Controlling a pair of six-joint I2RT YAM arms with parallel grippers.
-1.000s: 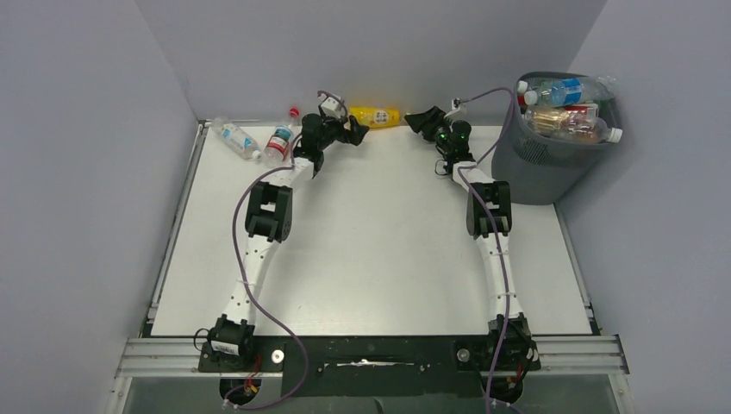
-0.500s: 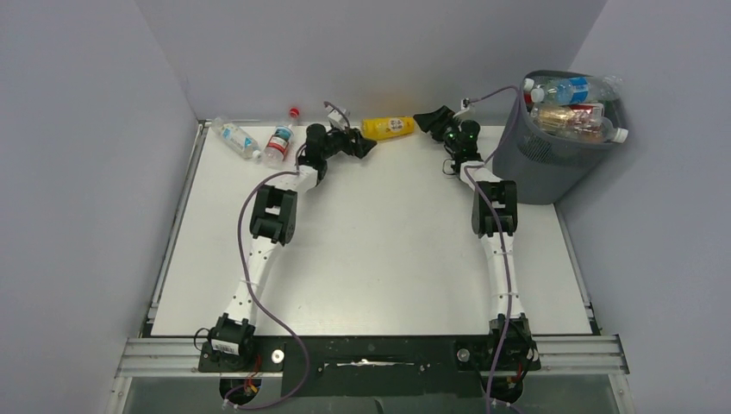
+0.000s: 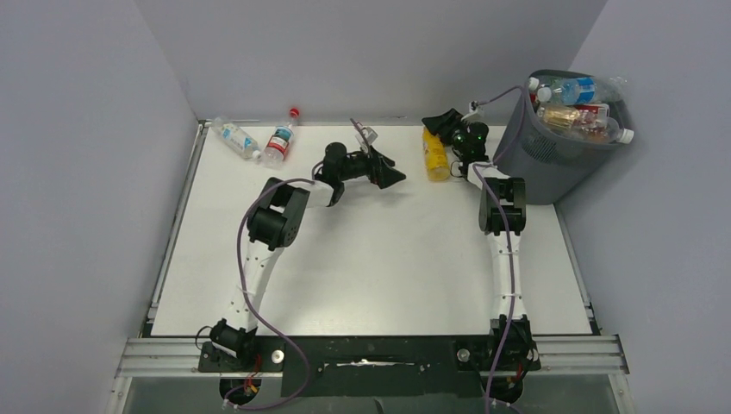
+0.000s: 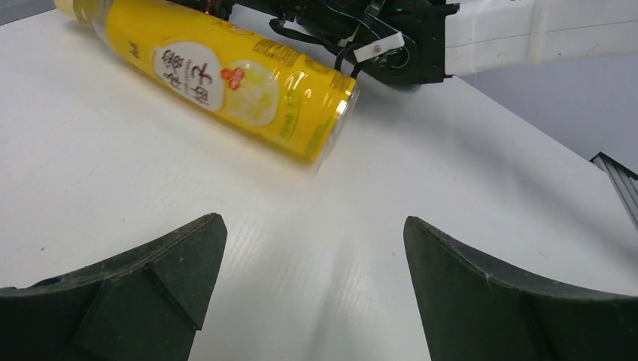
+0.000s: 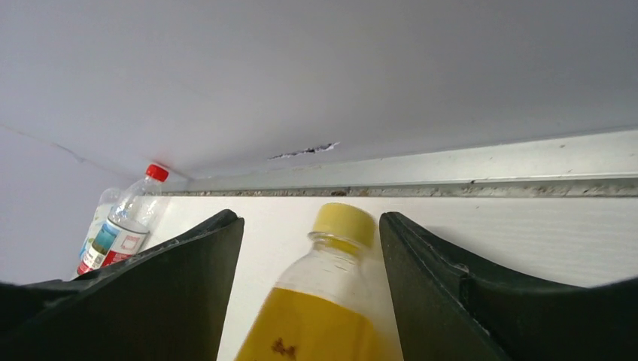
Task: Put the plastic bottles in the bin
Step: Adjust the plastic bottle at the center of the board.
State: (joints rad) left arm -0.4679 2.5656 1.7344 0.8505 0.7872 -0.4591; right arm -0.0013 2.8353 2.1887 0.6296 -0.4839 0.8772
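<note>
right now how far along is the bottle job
Done: bin piled to its rim with bottles. In hand: right tool straddles the yellow bottle on the table, grip unclear; left tool open. Left: that one plus the red-capped bottle and its clear neighbour at the far left corner.

glossy plastic bottle [image 4: 226, 83], matt table [image 4: 308, 256]

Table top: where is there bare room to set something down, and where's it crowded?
Bare: the wide near half of the table between the two arms, and the strip left of the left arm. Crowded: the far edge, with two clear bottles, the left gripper, then the yellow bottle and right gripper by the bin.
</note>
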